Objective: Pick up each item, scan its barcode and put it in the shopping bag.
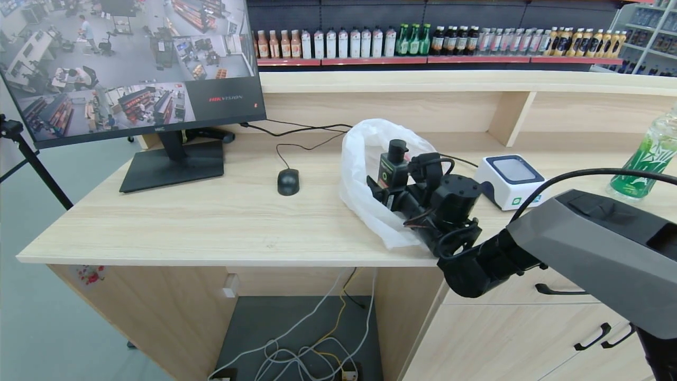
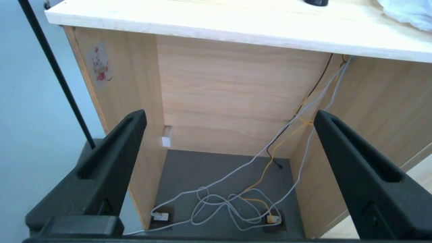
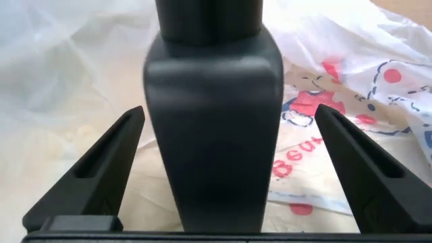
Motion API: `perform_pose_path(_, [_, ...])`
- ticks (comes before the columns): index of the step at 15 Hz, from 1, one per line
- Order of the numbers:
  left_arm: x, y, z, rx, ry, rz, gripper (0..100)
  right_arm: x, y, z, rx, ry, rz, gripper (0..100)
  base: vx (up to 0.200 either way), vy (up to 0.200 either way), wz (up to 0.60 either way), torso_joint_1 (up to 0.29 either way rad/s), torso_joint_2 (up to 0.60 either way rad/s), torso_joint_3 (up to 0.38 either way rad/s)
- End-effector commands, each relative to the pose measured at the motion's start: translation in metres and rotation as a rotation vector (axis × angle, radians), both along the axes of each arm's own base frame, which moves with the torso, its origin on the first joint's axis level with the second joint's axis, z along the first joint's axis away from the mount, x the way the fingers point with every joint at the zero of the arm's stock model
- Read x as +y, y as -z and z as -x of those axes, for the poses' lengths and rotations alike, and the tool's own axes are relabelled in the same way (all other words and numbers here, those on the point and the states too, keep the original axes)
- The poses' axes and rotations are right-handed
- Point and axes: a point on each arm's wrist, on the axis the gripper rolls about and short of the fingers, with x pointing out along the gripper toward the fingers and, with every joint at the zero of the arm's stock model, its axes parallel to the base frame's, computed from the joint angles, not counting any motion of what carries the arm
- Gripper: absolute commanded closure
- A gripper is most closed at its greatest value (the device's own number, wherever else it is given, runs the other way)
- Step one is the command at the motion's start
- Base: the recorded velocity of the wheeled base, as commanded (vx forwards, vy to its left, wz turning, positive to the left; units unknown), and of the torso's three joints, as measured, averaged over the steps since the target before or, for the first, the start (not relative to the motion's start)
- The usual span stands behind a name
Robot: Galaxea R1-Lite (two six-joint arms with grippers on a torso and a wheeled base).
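In the head view, the right end effector (image 1: 390,185) was stretched over the table (image 1: 211,222) to the mouth of the white shopping bag (image 1: 359,159). A black bottle (image 1: 394,161) stood upright between its fingers, inside the bag's opening. The scanner (image 1: 509,180) sat near the bag on the robot's right. A green bottle (image 1: 642,159) stood well apart at the table's far right, not yet bagged.

In the right wrist view, the right end effector (image 3: 229,115) had its fingers spread wide on either side of the black bottle (image 3: 212,135). They did not look clamped on it, so the bottle seemed to be released rather than gripped. Beyond it lay the bag's own printed film.

In the left wrist view, the left end effector (image 2: 231,118) was held in front of the table's edge, fully open and empty, facing the cabinet bay and its cables (image 2: 229,202).

The step in hand looked like the bagging of the black bottle. The next move would call for lifting the right arm clear without snagging the film or tipping the bottle. The arm could then go to the green bottle and turn its barcode toward the scanner.
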Motion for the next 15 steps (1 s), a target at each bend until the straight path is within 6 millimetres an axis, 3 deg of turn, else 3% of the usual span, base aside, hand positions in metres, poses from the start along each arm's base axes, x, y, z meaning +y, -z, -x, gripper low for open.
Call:
perform_pose_path(1, [0.0,0.0,0.0,0.0,-0.001,0.0,0,-0.004,-0.02,0.005,-0.042,0.005,-0.015,0,0.0,0.0,0.0,0.0,0.0,0.0])
perform_pose_path(10, [0.0,0.0,0.0,0.0,-0.001,0.0,0,-0.014,-0.065,0.023,-0.128,0.008,-0.04,0,0.0,0.0,0.0,0.0,0.0,0.0])
perform_pose_path(15, [0.0,0.0,0.0,0.0,-0.001,0.0,0,-0.035,-0.082,0.063,-0.117,0.002,-0.05,0,0.0,0.0,0.0,0.0,0.0,0.0])
